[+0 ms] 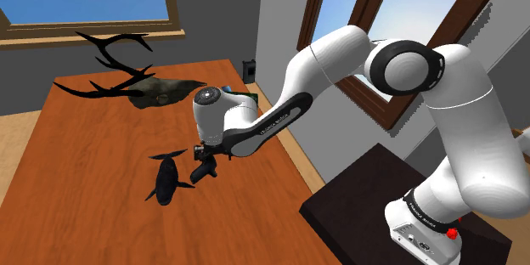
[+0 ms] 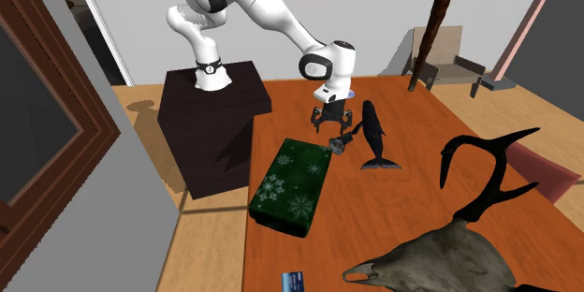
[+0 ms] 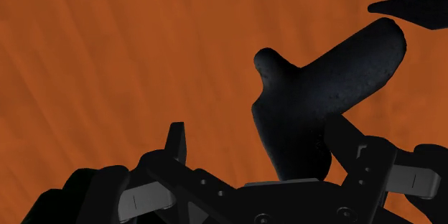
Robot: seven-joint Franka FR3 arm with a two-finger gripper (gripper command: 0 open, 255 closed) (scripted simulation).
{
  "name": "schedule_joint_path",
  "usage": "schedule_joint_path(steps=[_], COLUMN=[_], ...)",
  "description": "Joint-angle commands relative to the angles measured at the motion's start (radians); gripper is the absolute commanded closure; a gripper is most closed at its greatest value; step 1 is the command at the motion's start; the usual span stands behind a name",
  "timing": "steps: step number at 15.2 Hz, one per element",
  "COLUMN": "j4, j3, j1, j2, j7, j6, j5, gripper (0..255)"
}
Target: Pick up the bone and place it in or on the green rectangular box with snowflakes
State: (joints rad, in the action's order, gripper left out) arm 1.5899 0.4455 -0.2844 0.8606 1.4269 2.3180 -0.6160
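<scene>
**Bone between parted fingers**

The gripper (image 3: 260, 128) stands open over the wooden table (image 2: 421, 187). The dark bone (image 3: 323, 79) sits between its fingers, against one and clear of the other. The black whale figure (image 2: 374, 136) lies just beside it. The green snowflake box (image 2: 290, 182) lies near, with the antlered skull (image 2: 440, 253) farther off.

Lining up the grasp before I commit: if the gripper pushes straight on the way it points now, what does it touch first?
Most likely the dark bone: it sits between the gripper's open fingers, close to one of them. The wooden table lies beyond it; the depth between them is unclear.
</scene>
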Motion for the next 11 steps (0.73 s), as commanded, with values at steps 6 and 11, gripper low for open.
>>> schedule_joint_path(steps=[6, 11], j4=[0.0, 0.0], j3=[0.0, 0.0], j1=[0.0, 0.0], j2=[0.0, 0.0], j7=[0.0, 0.0], j6=[0.0, 0.0], j5=[0.0, 0.0], gripper=[255, 255])
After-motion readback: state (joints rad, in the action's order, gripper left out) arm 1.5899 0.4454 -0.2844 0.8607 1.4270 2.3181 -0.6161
